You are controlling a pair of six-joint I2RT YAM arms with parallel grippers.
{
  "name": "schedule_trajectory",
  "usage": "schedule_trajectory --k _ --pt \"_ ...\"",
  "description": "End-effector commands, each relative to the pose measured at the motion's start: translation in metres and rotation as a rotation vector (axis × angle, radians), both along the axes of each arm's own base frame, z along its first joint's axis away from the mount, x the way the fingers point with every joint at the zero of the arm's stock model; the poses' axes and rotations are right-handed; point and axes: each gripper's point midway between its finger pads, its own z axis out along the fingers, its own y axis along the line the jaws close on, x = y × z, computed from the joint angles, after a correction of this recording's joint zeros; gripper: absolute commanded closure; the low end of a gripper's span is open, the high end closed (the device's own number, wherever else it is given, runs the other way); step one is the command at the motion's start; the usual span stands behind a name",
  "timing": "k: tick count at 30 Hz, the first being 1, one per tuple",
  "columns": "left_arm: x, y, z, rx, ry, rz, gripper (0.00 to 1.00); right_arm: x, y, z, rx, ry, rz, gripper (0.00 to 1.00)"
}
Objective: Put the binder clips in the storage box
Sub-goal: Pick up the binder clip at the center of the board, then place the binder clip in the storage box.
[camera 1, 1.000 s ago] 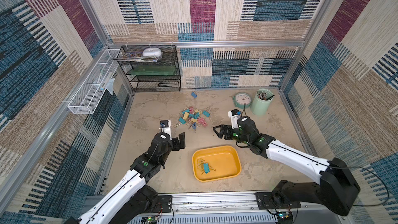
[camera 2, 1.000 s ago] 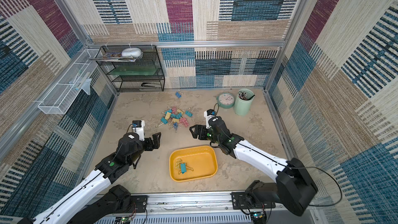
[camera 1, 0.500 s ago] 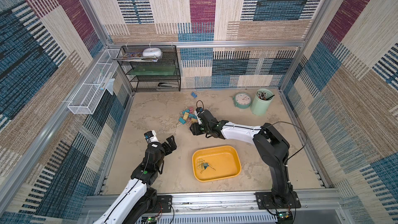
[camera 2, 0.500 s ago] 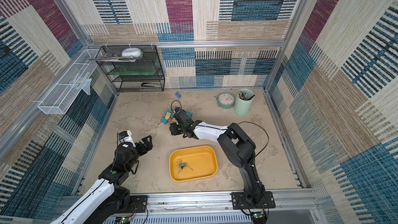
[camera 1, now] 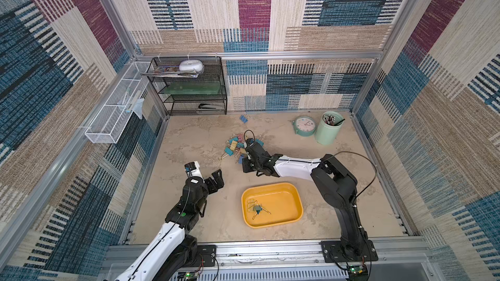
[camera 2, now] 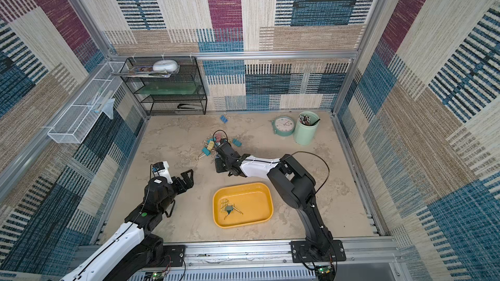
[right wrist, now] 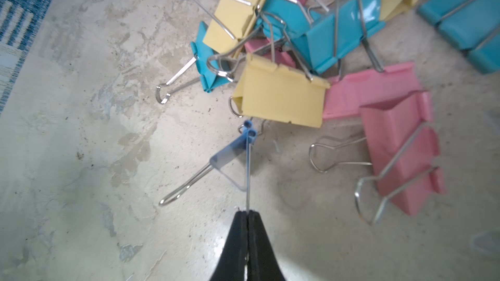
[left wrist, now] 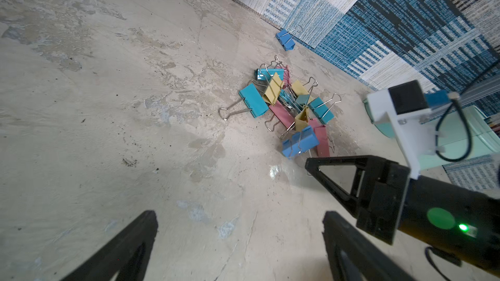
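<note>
Right gripper: the right gripper (right wrist: 247, 213) has its two black fingertips pressed tight together on one thin wire handle of a blue clip (right wrist: 234, 155). The wire runs straight out from the tips to the clip's spine.
Held clip: the blue clip sits at the edge of the pile nearest the tool, just beside a yellow clip (right wrist: 281, 97). Its second handle angles away over bare floor. Whether it rests on the table or is lifted clear of it cannot be told.
Pile: the binder clips (camera 1: 234, 145), in teal, yellow and pink, lie tangled on the tabletop (camera 1: 194, 141) directly ahead of the right gripper's tips, toward the back of the workspace.
Storage box: the yellow storage box (camera 1: 273, 185) stands nearer the front rail, between the two arms and well apart from the pile. It lies on the opposite side of the right gripper from the clips.
Boxed clips: the boxed clips (camera 1: 257, 208), a small tangle with wire handles splayed, lie in the half of the tray nearer the left arm.
Stray: a lone clip (camera 1: 244, 118), also blue, lies by the back wall, apart from the pile.
Left gripper: the left gripper (left wrist: 239, 213) hangs over bare table with its fingers spread wide and nothing between them. It faces the pile but is clear of it.
Backdrop: a mint clock (camera 1: 305, 125) and a pen cup (camera 1: 327, 131) stand in the far corner.
</note>
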Motion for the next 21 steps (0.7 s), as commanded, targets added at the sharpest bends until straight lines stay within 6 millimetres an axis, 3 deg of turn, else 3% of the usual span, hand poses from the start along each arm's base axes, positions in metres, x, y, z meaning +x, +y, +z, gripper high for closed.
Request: schedule_trajectory --k 1,3,8,14,17,21 --pt "0.004 -0.008 0.011 0.001 -0.043 -0.048 0.01 -0.002 -0.005 0.025 0.006 -0.051 0.004 0.96" --pt "0.006 -0.017 0.016 0.007 -0.069 -0.102 0.01 -0.010 -0.010 0.042 0.026 -0.070 0.017 0.98" --pt "0.003 -0.069 0.039 0.001 -0.180 -0.410 0.01 -0.046 -0.030 0.092 0.098 -0.109 0.081 1.00" --pt "-0.010 -0.113 0.045 0.053 -0.206 -0.616 0.01 -0.121 -0.072 0.131 0.206 -0.100 0.205 1.00" --pt "-0.011 -0.116 0.043 0.075 -0.208 -0.615 0.01 -0.158 -0.089 0.131 0.227 -0.057 0.279 1.00" --pt "0.001 -0.087 0.029 0.096 -0.125 -0.420 0.01 -0.192 -0.100 0.114 0.204 0.042 0.346 1.00"
